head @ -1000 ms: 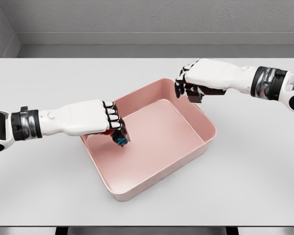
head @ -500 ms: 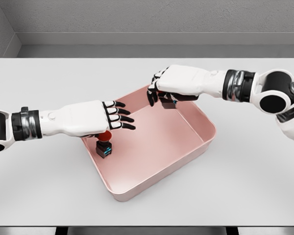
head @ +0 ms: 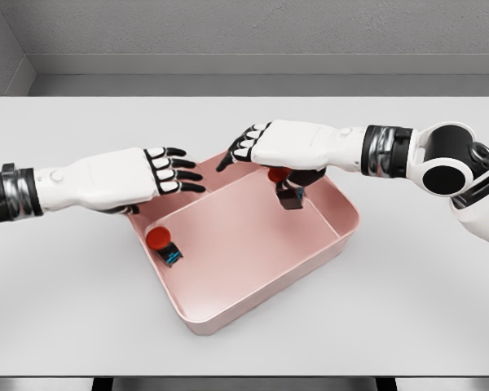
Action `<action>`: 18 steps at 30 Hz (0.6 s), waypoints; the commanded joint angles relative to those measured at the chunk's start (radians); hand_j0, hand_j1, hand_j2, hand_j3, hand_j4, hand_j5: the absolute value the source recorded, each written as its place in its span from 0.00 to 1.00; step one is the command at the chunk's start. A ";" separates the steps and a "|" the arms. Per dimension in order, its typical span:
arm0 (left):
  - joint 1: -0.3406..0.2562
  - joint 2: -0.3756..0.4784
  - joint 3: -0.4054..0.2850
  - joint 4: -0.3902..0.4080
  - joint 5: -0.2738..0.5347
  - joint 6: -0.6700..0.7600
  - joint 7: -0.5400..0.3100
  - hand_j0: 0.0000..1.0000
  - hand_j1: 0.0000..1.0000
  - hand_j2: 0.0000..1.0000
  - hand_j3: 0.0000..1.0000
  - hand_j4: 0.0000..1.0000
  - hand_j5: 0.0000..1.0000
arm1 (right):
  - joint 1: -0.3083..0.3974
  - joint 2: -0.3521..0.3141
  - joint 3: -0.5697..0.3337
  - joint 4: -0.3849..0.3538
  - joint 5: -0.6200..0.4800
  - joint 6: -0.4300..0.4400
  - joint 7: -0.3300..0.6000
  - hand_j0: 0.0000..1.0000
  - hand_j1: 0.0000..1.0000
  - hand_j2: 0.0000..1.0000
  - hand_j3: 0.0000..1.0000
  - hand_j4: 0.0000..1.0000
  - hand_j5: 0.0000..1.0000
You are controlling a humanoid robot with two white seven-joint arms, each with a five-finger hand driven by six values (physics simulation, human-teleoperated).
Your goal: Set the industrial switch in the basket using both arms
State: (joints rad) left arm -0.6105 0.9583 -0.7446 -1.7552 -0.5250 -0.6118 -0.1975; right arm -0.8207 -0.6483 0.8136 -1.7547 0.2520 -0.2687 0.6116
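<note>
Two industrial switches are now inside the pink basket; half a second ago only the left one had been let go, and the right hand still carried its switch over the far rim; now that second switch hangs or drops just below the right hand, whose fingers are spread and grip nothing; whether it has touched the basket floor yet I cannot tell; the left hand, fingers also splayed wide and empty, has drawn back toward the far-left rim, clear of the first switch; that first switch has tipped over since its release and lies on the floor by the left wall; its long axis runs from the red button at upper left to the dark body with the blue mark at lower right; the second switch stands nearer upright, red button on top toward the hand, body tilted down and slightly right; I judge the task nearly finished, with only the arms left to withdraw.
</note>
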 commanded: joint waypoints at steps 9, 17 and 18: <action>0.012 0.060 0.060 0.019 0.085 0.001 0.001 1.00 1.00 1.00 1.00 1.00 1.00 | 0.002 -0.002 -0.001 0.000 -0.002 -0.001 -0.001 1.00 1.00 1.00 1.00 1.00 1.00; 0.045 0.128 0.090 0.043 0.135 0.001 0.001 1.00 1.00 1.00 1.00 1.00 1.00 | 0.002 -0.002 -0.001 0.000 -0.002 -0.001 -0.001 1.00 1.00 1.00 1.00 1.00 1.00; 0.049 0.129 0.090 0.056 0.146 0.001 0.001 1.00 1.00 1.00 1.00 1.00 1.00 | 0.002 -0.002 -0.001 0.000 -0.002 -0.001 -0.001 1.00 1.00 1.00 1.00 1.00 1.00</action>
State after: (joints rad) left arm -0.5599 1.0740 -0.6633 -1.7134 -0.4023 -0.6118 -0.1975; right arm -0.8191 -0.6492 0.8136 -1.7547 0.2532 -0.2713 0.6115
